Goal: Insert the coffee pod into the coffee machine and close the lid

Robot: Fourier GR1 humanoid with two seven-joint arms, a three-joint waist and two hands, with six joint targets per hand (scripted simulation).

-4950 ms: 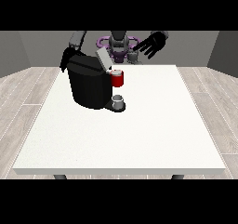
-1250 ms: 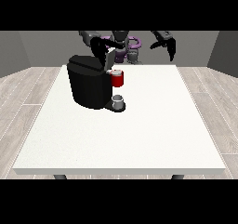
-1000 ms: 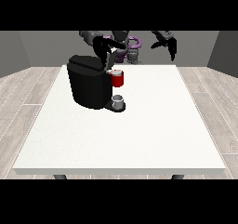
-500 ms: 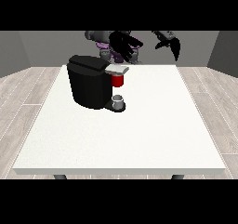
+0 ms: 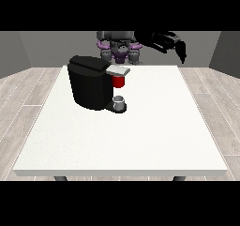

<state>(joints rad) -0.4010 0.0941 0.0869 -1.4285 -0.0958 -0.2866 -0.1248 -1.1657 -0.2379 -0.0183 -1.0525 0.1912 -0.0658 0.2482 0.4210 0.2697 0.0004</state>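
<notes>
- From my seat, the coffee machine (image 5: 91,82) stands on the white table (image 5: 140,136), towards the far side and left of middle, with its front turned to the view's right; I judge that leaves its loading end within the arms' reach.
- Its lid (image 5: 118,71) looks lowered: a pale grey slab lying roughly level over the brew head, sticking out to the view's right. So I'd judge the closing step is done or nearly so.
- Just under the lid sits a red thing at the machine (image 5: 119,82), and below that a small grey cup-like thing (image 5: 119,101) on the machine's base plate. I can't tell that grey thing for the pod, so I won't call it that.
- The coffee pod itself I cannot plainly pick out anywhere in this view, so I can say nothing of its heading or long axis.
- What I can read is the machine: its long axis runs upright, while the lid's runs level, left to right across the view.
- The hand at the view's right (image 5: 174,43) hangs high above the table's far right edge, well apart from the machine, touching nothing; its fingers droop downward, relaxed, holding nothing.
- The other hand is next to it, its arm reaching across in front of the robot's torso (image 5: 119,44).
</notes>
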